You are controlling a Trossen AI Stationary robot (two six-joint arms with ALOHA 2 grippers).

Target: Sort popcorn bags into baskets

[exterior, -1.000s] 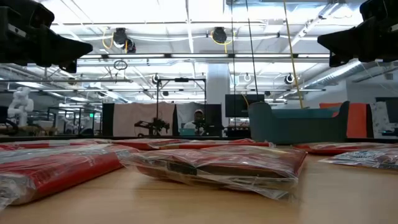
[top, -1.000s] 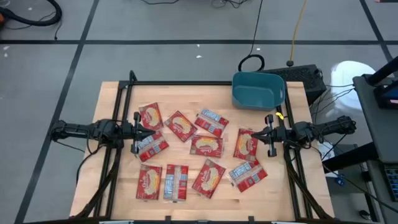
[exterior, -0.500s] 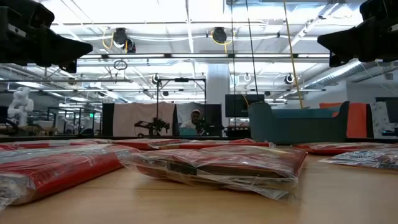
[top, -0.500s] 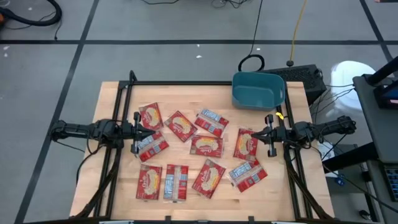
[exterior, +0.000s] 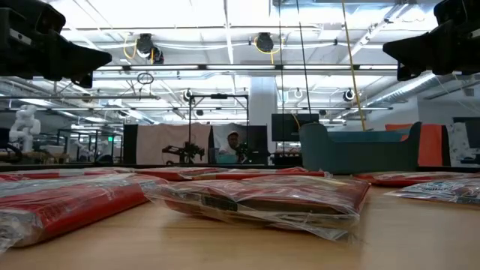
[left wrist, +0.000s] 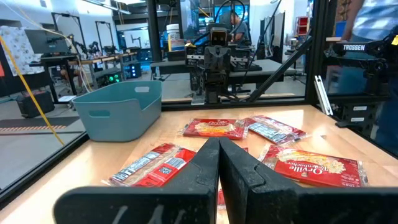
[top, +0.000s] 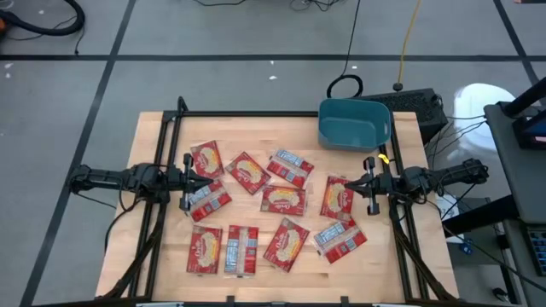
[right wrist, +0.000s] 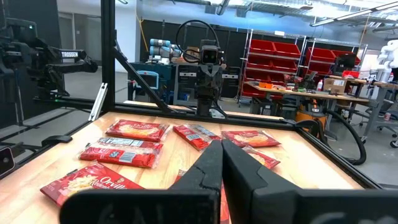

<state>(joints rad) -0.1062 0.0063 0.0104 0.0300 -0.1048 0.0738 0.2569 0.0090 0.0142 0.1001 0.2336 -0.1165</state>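
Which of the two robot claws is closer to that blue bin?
The right. The right gripper hovers by the table's right edge, just in front of the teal bin. The left gripper is across the table at the left side, with packets between.

Grey floor (top: 68,102) with dark lines; red shelving (right wrist: 273,59); bright ceiling lights (exterior: 225,30)

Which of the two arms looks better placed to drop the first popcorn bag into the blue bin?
Probably the right. Its shut claw hangs beside a popcorn bag and just below the blue bin at its corner. The left claw, also shut, has bags close, but the bin is across the table.
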